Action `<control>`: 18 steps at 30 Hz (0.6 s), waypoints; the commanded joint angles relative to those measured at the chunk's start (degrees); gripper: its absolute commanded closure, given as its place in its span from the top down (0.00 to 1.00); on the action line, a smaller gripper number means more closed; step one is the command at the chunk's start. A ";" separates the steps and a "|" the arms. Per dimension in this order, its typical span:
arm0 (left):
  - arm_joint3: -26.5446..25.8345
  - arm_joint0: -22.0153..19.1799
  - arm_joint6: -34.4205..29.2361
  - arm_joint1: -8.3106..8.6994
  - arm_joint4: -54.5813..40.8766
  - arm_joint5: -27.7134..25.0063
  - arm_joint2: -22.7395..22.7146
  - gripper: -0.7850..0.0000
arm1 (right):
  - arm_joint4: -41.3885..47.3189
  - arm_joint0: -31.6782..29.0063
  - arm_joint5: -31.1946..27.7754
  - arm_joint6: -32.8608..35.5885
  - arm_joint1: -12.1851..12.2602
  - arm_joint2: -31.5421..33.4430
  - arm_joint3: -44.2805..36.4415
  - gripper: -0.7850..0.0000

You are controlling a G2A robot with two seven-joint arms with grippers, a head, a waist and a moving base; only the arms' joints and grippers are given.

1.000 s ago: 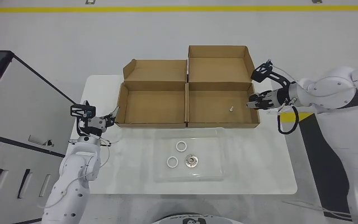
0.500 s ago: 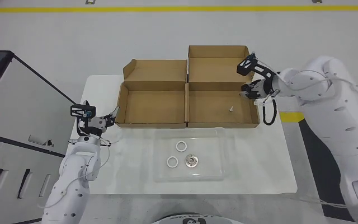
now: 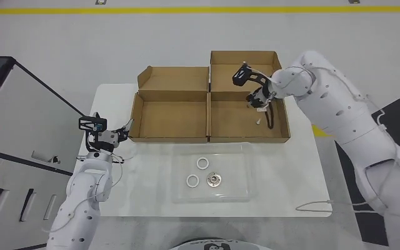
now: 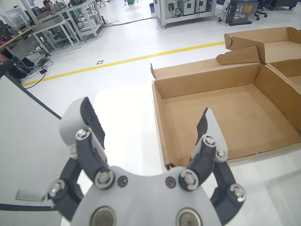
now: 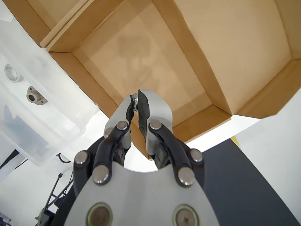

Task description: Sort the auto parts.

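Nearest, on the white table [image 3: 287, 181], a clear plastic tray [image 3: 234, 162] contains a metal ring [image 3: 203, 163], a second ring [image 3: 192, 181] and a flanged part [image 3: 214, 180], all lying apart. Left gripper [image 4: 145, 109]: fingers spread wide with nothing between them, just beside the near left corner of the left box [image 3: 172, 119]. Behind the tray, two open cardboard boxes stand side by side, touching. The right box [image 3: 231, 122] contains a loose screw [image 3: 257, 121] on its floor, a little right of the middle, toward the near side. Right gripper [image 5: 136, 94]: above the right box, fingers drawn narrow, pinching a small threaded screw [image 5: 134, 104] between the pads.
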 commanded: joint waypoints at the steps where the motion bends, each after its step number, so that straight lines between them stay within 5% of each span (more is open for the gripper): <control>1: 0.00 0.00 0.00 0.00 0.00 0.00 0.00 1.00 | -0.19 0.77 0.02 -0.20 -1.05 -1.64 1.84 0.00; 18: 0.00 0.00 0.00 0.00 0.00 0.00 0.00 1.00 | -1.36 2.01 0.99 0.11 -6.93 -8.91 10.78 0.00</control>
